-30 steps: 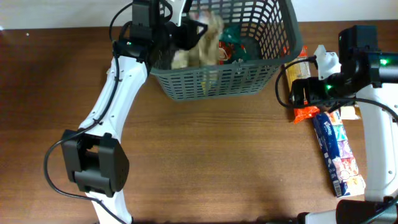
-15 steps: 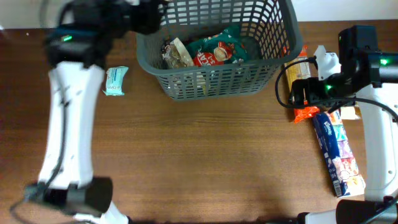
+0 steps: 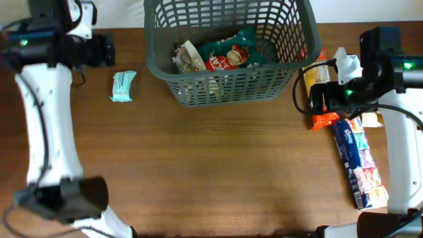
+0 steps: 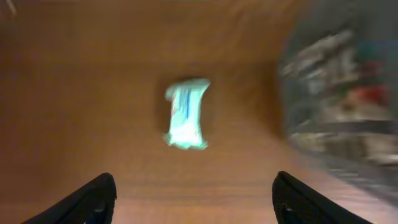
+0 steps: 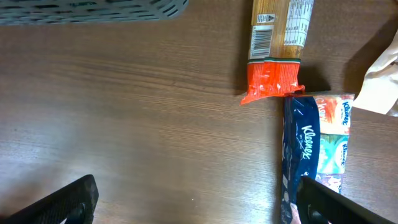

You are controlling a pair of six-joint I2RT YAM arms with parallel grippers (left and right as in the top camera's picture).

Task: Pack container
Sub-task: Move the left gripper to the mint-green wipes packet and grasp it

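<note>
The container, a dark grey slotted basket (image 3: 225,89), stands at the back centre and holds a green snack packet (image 3: 228,54) and a beige packet (image 3: 188,58). A light teal packet (image 3: 123,85) lies on the table left of it. My left gripper (image 3: 106,50) is open and empty, above the table just beyond that packet. In the blurred left wrist view the teal packet (image 4: 185,113) lies ahead of the open gripper (image 4: 193,185), with the basket (image 4: 342,93) at the right. My right gripper (image 5: 196,186) is open and empty over bare table.
Right of the basket lie an orange-ended packet (image 5: 277,50) and a blue Kleenex tissue pack (image 5: 314,155); both also show in the overhead view, the packet (image 3: 322,120) and the pack (image 3: 359,162). The basket's corner (image 5: 93,9) shows at the top of the right wrist view.
My left arm has swung left from over the basket to above the teal packet. The beige packet it held now lies in the basket. The right arm has not moved.
</note>
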